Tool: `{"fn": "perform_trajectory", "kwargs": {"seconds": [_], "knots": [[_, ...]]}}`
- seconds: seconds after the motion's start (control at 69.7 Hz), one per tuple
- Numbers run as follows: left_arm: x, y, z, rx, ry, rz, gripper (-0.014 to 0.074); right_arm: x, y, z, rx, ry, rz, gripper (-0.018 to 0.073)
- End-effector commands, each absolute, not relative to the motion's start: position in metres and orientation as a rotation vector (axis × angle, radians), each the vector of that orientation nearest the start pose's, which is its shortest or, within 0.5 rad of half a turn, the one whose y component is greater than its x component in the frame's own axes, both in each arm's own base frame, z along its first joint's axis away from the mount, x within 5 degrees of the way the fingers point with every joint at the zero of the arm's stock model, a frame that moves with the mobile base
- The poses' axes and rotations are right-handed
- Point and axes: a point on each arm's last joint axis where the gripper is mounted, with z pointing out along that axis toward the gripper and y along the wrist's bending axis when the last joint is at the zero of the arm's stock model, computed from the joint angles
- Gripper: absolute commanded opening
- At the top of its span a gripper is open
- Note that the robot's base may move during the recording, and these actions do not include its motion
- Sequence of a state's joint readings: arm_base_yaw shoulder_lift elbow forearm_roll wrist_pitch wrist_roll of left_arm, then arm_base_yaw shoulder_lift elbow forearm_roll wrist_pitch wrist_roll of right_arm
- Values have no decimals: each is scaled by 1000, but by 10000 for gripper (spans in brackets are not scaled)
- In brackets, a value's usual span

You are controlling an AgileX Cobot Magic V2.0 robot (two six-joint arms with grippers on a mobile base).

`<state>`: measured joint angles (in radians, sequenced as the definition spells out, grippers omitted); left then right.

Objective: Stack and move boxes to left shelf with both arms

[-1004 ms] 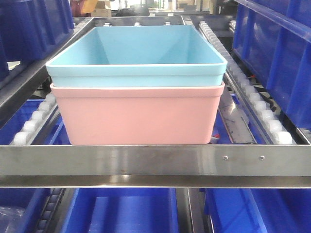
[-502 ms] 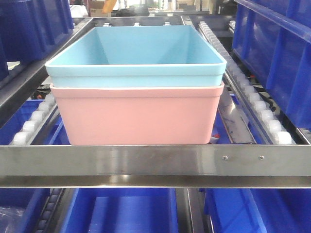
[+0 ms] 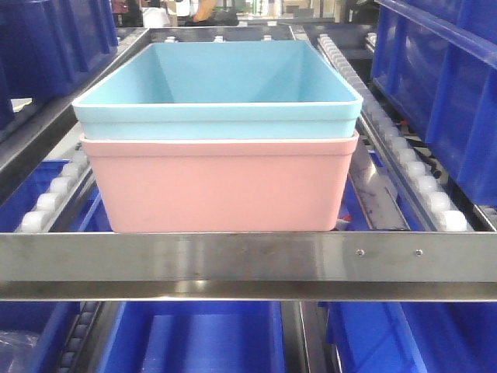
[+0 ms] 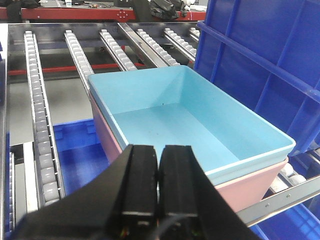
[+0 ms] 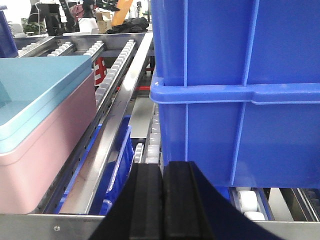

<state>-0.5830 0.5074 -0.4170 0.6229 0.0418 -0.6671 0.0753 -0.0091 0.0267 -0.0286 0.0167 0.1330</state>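
The light-blue box (image 3: 217, 89) sits nested in the pink box (image 3: 220, 186), its rim resting on the pink rim; the stack stands in the shelf bay just behind the steel front rail (image 3: 248, 264), between the side tracks of white rollers (image 3: 423, 190); dark blue storage bins (image 3: 446, 85) rise to the right and lie below the rail; the left pincer (image 4: 159, 187) hovers at the near side of the stack, fingers pressed together and holding nothing; the right pincer (image 5: 162, 200) hangs right of the stack, beside a dark blue bin, likewise closed and empty.
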Motion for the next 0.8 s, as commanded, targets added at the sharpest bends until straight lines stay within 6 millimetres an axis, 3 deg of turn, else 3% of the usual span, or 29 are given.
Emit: {"fn": "perform_trajectory", "kwargs": {"seconds": [0.0, 0.287, 0.459, 0.646, 0.789], "knots": [[94, -65, 327, 431, 1483, -523, -4, 55, 4, 212, 17, 1418, 136, 56], [94, -65, 327, 431, 1483, -523, -4, 55, 4, 212, 17, 1418, 136, 56], [94, -63, 315, 368, 1542, -562, -4, 55, 4, 212, 17, 1419, 136, 56], [79, -39, 308, 361, 1417, -348, -4, 55, 4, 212, 17, 1419, 136, 56], [66, -24, 284, 282, 1350, -228, -4, 55, 4, 212, 17, 1419, 136, 56]]}}
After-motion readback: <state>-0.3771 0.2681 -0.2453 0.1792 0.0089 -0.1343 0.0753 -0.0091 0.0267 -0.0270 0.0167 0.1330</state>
